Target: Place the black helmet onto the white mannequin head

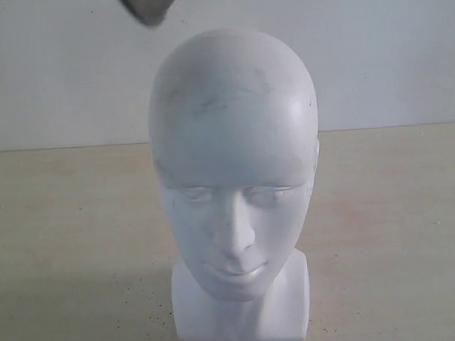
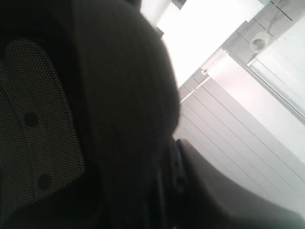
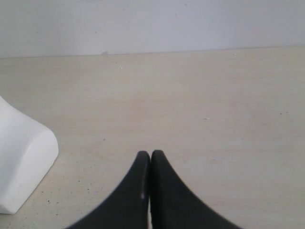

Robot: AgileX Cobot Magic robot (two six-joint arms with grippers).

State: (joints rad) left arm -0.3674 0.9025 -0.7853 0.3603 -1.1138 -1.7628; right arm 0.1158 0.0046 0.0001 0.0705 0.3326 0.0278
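The dark helmet against a bright ceiling is what the left wrist view gives. The left gripper's own jaws cannot be made out, so I cannot tell whether they are clamped or apart. The helmet sits hard against that camera with white ceiling slats behind it, so I judge it is up in the air. The right gripper has its two fingers pressed together tip to tip with nothing between them. It is low over the pale table, near the blocky neck base of the mannequin head but apart from it.

In the exterior view the head stands upright and bare, facing the camera. A dark blur at the top edge, up and left of the crown, is too smeared to name.

The step in hand looks like bringing the helmet over the crown. It would go best with the opening turned down, the front on the face side and the rim centred. Then lower it straight, so no edge catches the forehead and tips the narrow base.

The helmet shows a matte, rounded dark shell and a grey mesh pad with two dark dots. The head is smooth, bald and white, with faint grey scuffs on the brow and moulded eyes, nose and lips
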